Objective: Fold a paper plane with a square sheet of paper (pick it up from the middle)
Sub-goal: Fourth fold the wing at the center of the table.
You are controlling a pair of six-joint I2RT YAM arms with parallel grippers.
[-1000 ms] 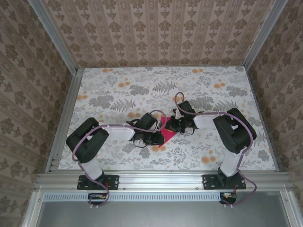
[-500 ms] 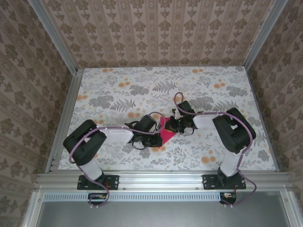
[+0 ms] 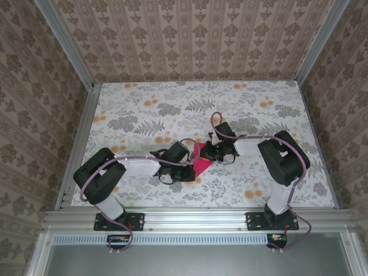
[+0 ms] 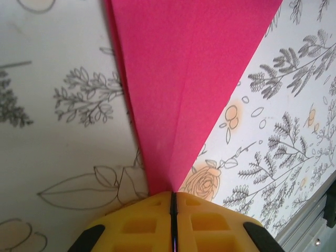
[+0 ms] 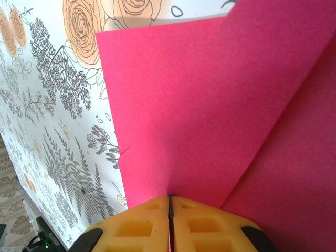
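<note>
The left end effector (image 4: 173,201) is pinched together on the pointed tip of the sheet of paper (image 4: 181,79). The right end effector (image 5: 169,203) is clamped on one straight edge of it. The thin, matte magenta sheet, creased down its centre, sits mid-table, slightly toward 6 o'clock. The floral-printed table (image 3: 172,103) lies open toward 12, 9 and 3 o'clock, and an aluminium rail (image 3: 195,217) borders it at 6 o'clock.

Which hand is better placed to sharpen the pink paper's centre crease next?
Probably the left hand: it is shut on the pointed end of the pink paper, where the crease starts. The right hand is shut on a wide edge, beside a fold.
</note>
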